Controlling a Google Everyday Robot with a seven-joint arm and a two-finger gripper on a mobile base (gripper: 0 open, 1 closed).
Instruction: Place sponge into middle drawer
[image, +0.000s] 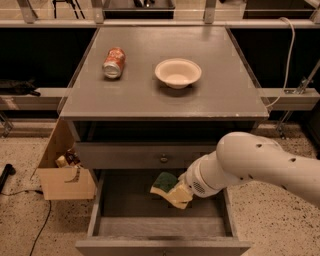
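Sponge (165, 181): 1, green face up, tilted, clamped by the gripper (178, 196), whose fingers are closed on its yellow underside. It is held over the floor of the open middle drawer (116, 201), below the front edge of the bench (225, 95), right of centre. On the bench top: 1 can (114, 62) lying toward the left edge; 1 bowl (178, 73) at centre.

an orange soda can (114, 62) lies on its side on the grey tabletop (220, 92), left of a white bowl (178, 73). an open cardboard box (65, 181) stands on the speckled floor (20, 220).
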